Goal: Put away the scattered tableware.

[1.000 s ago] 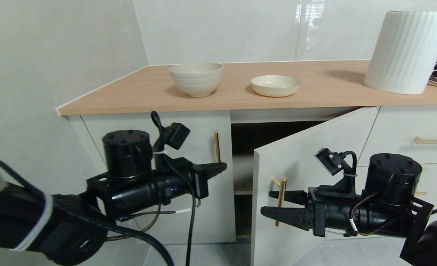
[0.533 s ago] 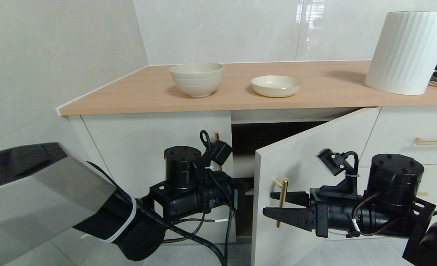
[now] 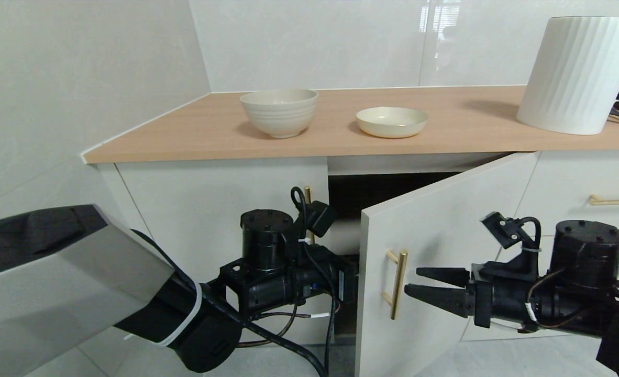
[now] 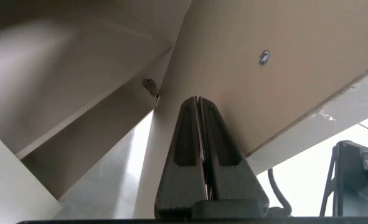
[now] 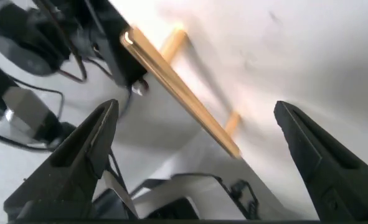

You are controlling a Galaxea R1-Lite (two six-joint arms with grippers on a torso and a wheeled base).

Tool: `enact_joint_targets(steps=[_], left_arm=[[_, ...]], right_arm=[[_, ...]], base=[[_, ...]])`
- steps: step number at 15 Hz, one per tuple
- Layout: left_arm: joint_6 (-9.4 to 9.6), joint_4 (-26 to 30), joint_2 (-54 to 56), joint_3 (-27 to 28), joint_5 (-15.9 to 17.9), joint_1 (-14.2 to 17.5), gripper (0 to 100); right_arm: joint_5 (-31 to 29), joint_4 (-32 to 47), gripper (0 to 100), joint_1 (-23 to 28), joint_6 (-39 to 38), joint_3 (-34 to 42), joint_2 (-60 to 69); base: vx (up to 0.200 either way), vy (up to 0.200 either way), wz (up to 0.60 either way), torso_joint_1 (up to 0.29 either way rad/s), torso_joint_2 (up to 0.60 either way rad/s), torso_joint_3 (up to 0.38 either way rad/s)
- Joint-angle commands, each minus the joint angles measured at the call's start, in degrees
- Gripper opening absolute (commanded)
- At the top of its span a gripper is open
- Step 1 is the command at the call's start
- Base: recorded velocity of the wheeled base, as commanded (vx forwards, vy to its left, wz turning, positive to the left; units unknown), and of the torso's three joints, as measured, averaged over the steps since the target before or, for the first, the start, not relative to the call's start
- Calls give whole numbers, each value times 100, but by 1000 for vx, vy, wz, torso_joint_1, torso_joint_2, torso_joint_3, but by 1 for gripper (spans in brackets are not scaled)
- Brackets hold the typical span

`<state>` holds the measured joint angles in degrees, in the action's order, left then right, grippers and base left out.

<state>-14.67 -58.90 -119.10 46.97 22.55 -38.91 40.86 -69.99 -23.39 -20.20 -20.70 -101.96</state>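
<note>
Right claw (image 3: 413,280) backed off door handle (image 3: 397,283), gaping, empty. Left claw (image 4: 197,106), closed, empty, behind cabinet door (image 3: 445,209): push outward steadily.

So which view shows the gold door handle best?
Head view: the whole gold bar handle shows upright on the white cabinet door. Right wrist view gives a close, slanted look; left wrist view faces the door's inner side.
</note>
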Motion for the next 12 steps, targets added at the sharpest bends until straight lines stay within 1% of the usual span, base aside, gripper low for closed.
enact_joint_targets(steps=[1,2,3,6,8,9,10,12], left_arm=[[-45,-7,19,5,4,-2,0],[-80,-7,27,5,4,-2,0],[-151,-7,71,-4,-5,-2,0],[-168,-68,142,-21,-5,-2,0],[-168,-68,124,-21,-14,-2,0],[-168,-68,124,-21,-14,-2,0],[-168,-68,124,-21,-23,-11,0],[-168,-68,115,-4,-23,-11,0]], right_arm=[[-17,3,100,107,350,611,616],[-17,11,100,89,447,716,695],[-17,82,100,-7,508,1024,1038],[-17,170,100,-122,517,1613,1732],[-70,187,100,-122,535,1841,1987],[-245,187,100,10,587,1815,2049],[-632,187,100,230,807,1657,2075],[-1942,187,100,450,1431,1402,2154]], base=[[0,0,0,0,0,0],[0,0,0,0,0,0],[0,0,0,0,0,0],[0,0,0,0,0,0],[0,0,0,0,0,0],[0,0,0,0,0,0],[0,0,0,0,0,0],[0,0,0,0,0,0]])
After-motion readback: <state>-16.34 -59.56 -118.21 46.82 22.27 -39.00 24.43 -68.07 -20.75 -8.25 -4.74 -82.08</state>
